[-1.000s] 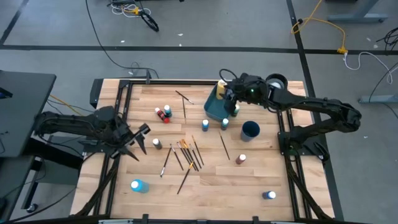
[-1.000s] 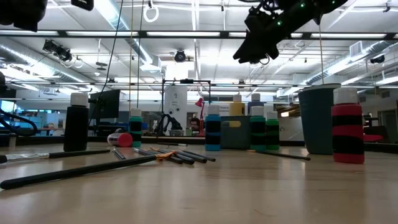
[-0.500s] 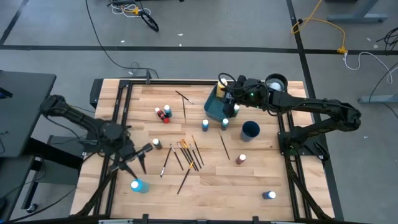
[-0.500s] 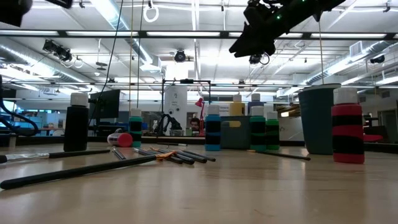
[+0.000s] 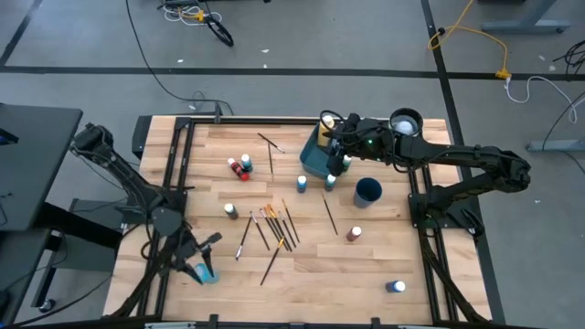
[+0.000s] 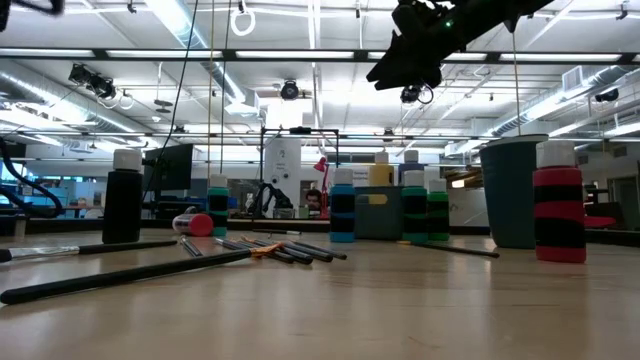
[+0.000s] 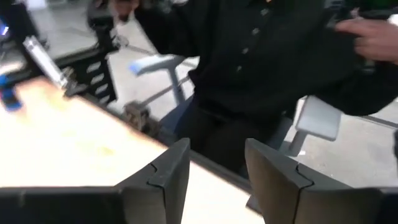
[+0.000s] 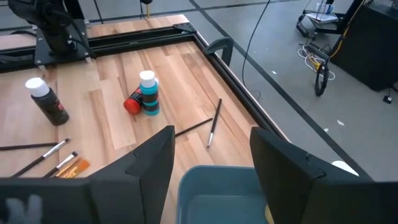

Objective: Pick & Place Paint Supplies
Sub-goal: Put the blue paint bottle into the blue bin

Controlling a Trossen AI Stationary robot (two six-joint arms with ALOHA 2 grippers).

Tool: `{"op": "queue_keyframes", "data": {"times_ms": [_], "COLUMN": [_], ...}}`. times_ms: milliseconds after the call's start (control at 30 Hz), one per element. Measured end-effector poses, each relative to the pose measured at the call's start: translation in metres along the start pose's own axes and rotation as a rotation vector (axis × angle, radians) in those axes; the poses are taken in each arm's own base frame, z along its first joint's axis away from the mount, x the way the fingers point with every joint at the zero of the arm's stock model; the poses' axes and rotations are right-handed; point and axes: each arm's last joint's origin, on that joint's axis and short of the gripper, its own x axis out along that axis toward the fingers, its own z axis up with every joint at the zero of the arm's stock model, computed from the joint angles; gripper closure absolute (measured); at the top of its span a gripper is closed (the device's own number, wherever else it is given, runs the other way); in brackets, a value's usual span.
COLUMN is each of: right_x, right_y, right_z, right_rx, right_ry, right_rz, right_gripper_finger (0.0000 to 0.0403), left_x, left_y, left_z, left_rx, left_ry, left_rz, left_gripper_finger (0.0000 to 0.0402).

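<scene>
While the left gripper (image 5: 203,258) hangs well above the table's front-left corner with its fingers apart and nothing between them, just beside a blue paint bottle (image 5: 201,272) standing upright, the right gripper (image 5: 335,146) is over the back of the table, above the teal bin (image 5: 315,160), its fingers also apart and empty. The wooden table (image 5: 302,265) has a dark frame rail along each edge. The front strip between that blue bottle and a blue bottle at the front-right corner (image 5: 395,287) is bare wood, and the back-left part is bare too. The teal bin seems to hold a yellow bottle (image 5: 325,122) with a white top at its back edge; what else is inside, I cannot tell. A dark blue cup (image 5: 367,191) stands in front of the bin, to the right; its dark inside is visible. A red and a blue bottle (image 5: 239,166) are together left of the bin, two more bottles (image 5: 315,182) stand before it, a dark bottle (image 5: 230,211) stands at centre-left, and a brown one (image 5: 354,234) at the right. About eight brushes (image 5: 274,228) are spread in the middle, two more (image 5: 270,148) at the back.
</scene>
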Motion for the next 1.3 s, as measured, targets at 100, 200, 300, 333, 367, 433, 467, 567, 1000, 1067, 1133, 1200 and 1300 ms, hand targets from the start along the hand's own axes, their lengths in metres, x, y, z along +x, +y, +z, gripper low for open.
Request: {"op": "queue_keyframes", "data": {"times_ms": [100,200,300,333,367,433,467,567,1000,1067,1133,1200,1300], "right_x": [0.000,0.000,0.000,0.000,-0.001,-0.001,-0.001,-0.002,-0.002,-0.002,-0.002,-0.002,-0.002], "right_y": [0.000,0.000,0.001,0.002,0.003,0.005,0.006,0.007,0.009,0.009,0.009,0.009,0.009], "right_z": [0.000,0.001,0.003,0.003,0.005,0.007,0.008,0.010,0.012,0.012,0.012,0.012,0.012], "right_rx": [0.013,0.029,0.031,0.031,0.032,0.034,0.033,0.035,0.035,0.035,0.035,0.034,0.033], "right_ry": [-0.001,-0.008,-0.026,-0.035,-0.047,-0.069,-0.078,-0.105,-0.124,-0.125,-0.125,-0.125,-0.125], "right_rz": [0.000,0.001,0.005,0.008,0.012,0.018,0.021,0.027,0.055,0.056,0.056,0.056,0.056], "right_gripper_finger": [0.0191,0.0191,0.0191,0.0191,0.0191,0.0191,0.0191,0.0191,0.0191,0.0191,0.0191,0.0191,0.0191], "left_x": [0.001,0.002,0.002,0.001,0.001,0.001,0.001,0.002,0.001,0.001,0.001,0.001,0.002], "left_y": [-0.007,-0.012,-0.013,-0.013,-0.014,-0.015,-0.016,-0.019,-0.021,-0.021,-0.021,-0.020,-0.018], "left_z": [0.001,-0.003,-0.008,-0.009,-0.010,-0.011,-0.011,-0.011,-0.018,-0.018,-0.018,-0.017,-0.012], "left_rx": [-0.003,-0.019,-0.016,-0.018,-0.020,-0.013,-0.009,-0.006,-0.002,0.001,-0.007,-0.023,-0.018], "left_ry": [0.000,0.036,0.097,0.111,0.119,0.127,0.129,0.127,0.207,0.207,0.203,0.193,0.141], "left_rz": [-0.028,-0.030,0.031,0.058,0.072,0.067,0.051,0.012,0.069,0.061,0.065,0.086,0.154], "left_gripper_finger": [0.0226,0.0219,0.0215,0.0214,0.0214,0.0214,0.0215,0.0219,0.0273,0.0285,0.0285,0.0285,0.0285]}}
